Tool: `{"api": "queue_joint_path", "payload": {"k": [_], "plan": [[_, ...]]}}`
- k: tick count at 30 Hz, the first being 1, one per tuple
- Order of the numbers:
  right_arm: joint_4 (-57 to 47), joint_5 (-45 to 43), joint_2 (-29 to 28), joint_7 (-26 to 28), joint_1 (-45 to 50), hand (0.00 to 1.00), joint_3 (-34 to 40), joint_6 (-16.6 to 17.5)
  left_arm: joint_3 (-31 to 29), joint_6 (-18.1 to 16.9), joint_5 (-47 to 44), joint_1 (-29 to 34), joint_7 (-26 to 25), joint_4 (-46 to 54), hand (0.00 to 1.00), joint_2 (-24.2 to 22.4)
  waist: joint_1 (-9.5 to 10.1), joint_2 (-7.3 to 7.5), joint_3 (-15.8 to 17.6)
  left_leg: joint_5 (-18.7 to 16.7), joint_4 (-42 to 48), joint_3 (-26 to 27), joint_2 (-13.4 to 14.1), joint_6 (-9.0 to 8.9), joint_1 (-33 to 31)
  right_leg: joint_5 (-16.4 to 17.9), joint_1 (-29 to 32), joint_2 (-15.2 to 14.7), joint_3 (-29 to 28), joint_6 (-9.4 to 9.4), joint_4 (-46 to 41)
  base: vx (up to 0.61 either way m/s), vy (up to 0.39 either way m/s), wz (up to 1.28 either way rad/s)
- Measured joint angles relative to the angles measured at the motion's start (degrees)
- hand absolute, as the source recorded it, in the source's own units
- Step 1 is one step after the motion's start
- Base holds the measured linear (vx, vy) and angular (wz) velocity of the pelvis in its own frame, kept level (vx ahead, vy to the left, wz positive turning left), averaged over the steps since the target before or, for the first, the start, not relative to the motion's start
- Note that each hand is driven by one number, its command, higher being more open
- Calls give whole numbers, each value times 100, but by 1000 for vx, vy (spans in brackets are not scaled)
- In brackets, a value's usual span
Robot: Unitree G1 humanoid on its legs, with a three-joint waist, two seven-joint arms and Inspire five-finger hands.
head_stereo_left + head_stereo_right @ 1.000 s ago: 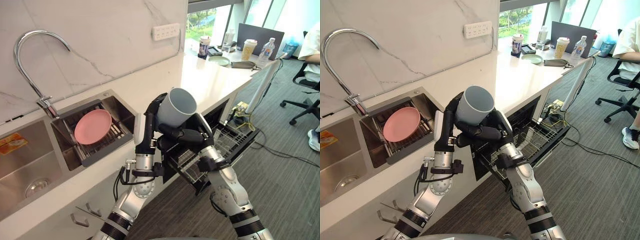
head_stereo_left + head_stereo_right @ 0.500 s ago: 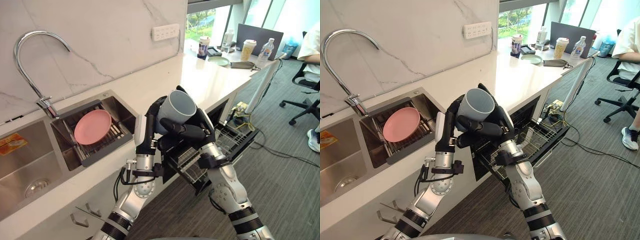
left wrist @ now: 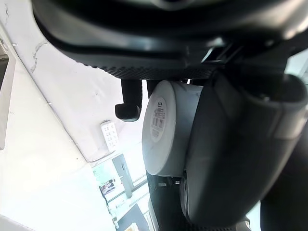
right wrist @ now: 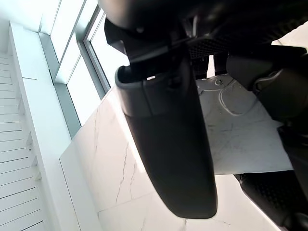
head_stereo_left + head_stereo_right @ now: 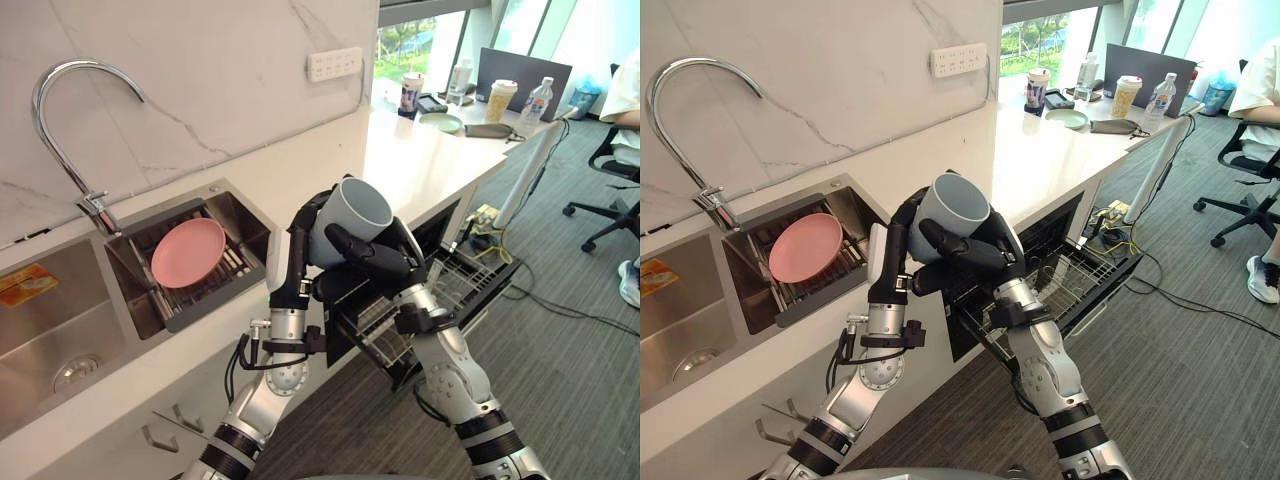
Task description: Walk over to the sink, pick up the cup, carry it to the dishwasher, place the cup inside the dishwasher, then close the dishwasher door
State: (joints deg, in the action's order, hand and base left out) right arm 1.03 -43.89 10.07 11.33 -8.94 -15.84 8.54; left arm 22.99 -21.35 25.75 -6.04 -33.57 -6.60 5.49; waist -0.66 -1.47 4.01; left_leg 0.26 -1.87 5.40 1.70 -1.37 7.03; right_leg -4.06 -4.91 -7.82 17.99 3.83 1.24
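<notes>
Cup: you have the pale blue-grey cup (image 5: 355, 212) raised at the centre of the frame, in front of the white counter (image 5: 420, 160), tipped so its open mouth faces up and to the right
Left hand: your left hand (image 5: 303, 232) rises from the lower left and curls round the cup's left wall, fingers bent against it
Right hand: your right hand (image 5: 378, 262) comes in from the lower right, fingers wrapped across the cup's front wall just under the rim, so both hands clasp the one cup
Dishwasher: door dropped open at centre right, wire rack (image 5: 455, 282) drawn out just below and right of the hands
Sink: the sink (image 5: 30, 345) sits at the left of the frame under the faucet (image 5: 85, 63), with a pink plate (image 5: 187, 252) lying in its drain basket, well apart from the cup
Handling: it looks rigid and fairly light; the smooth wall is likely slippery under the finger pads and may chip if dropped onto wire
Where to hold: probably round the mid-wall, thumb opposite fingers, clear of the rim, leaving the mouth free to turn down onto the rack
Stage: by the look of it the carry is nearly over, with placing and closing the door not yet done
</notes>
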Motion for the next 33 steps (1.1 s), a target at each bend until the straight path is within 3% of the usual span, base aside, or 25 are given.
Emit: {"api": "queue_joint_path", "payload": {"k": [14,18,23,30,33], "plan": [[54,343,-271,-1057,19,0,-352,929,175,83,3,-38,-252,-1,100,-82,-15,-38,23,0,0,4,-1,0,1,2,0,0,-7,2,0,0,0,0],[-23,352,-660,-1424,12,0,240,1594,246,200,163,139,-426,-255,100,-104,-17,-81,49,-1,1,6,1,0,1,2,0,2,-7,3,-1,0,0,0],[-223,339,-688,-1688,11,0,863,2274,28,407,252,367,-832,-312,100,-96,-41,-89,54,-3,-1,23,5,0,14,3,1,6,-26,3,-1,0,0,-1],[-243,341,-731,-1913,81,0,882,2346,-343,520,244,361,-1337,-202,100,-305,-28,-93,56,-7,-1,37,28,-6,22,3,1,27,-42,1,-7,0,0,-1],[-281,365,-736,-2116,119,0,900,2359,-507,467,149,362,-1322,-148,100,-349,-27,-93,58,-9,-3,40,28,-8,21,3,1,26,-43,2,-7,0,0,0]]}}
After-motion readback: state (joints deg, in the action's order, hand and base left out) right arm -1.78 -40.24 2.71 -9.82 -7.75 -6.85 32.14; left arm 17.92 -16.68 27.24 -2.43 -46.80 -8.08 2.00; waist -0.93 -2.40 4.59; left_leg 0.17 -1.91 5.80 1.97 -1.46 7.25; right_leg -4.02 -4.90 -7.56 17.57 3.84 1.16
